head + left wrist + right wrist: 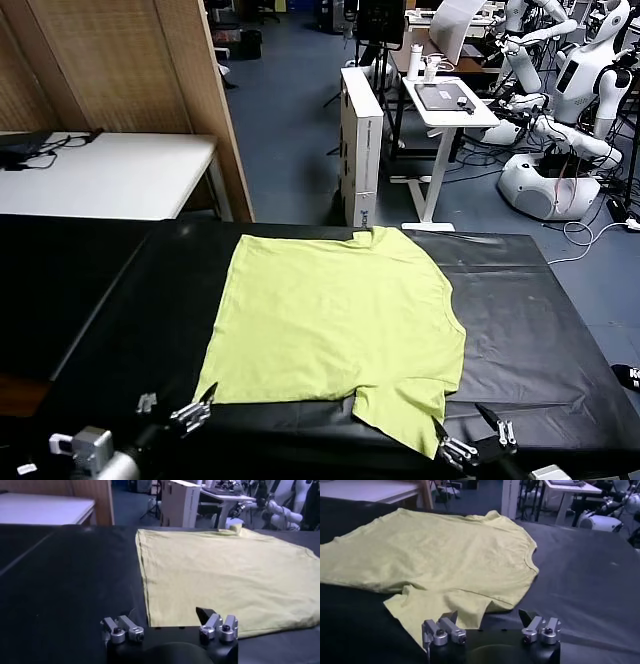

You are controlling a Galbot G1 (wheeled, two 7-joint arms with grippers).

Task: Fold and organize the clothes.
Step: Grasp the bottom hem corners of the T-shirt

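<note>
Both grippers are seen at the near edge of the black worktop (90, 300) in the head view: the left gripper (178, 412) by the T-shirt's hem corner, the right gripper (475, 432) by the near sleeve, each spread wide and holding nothing. The lime T-shirt (335, 320) is laid flat and spread out, apparently so that edges can be reached for folding.

From the left wrist view, the left gripper (170, 628) is shown open just short of the T-shirt (225, 575), whose side edge runs away ahead.

From the right wrist view, the right gripper (491, 627) is poised open and empty, just beside the sleeve (437, 605).
</note>
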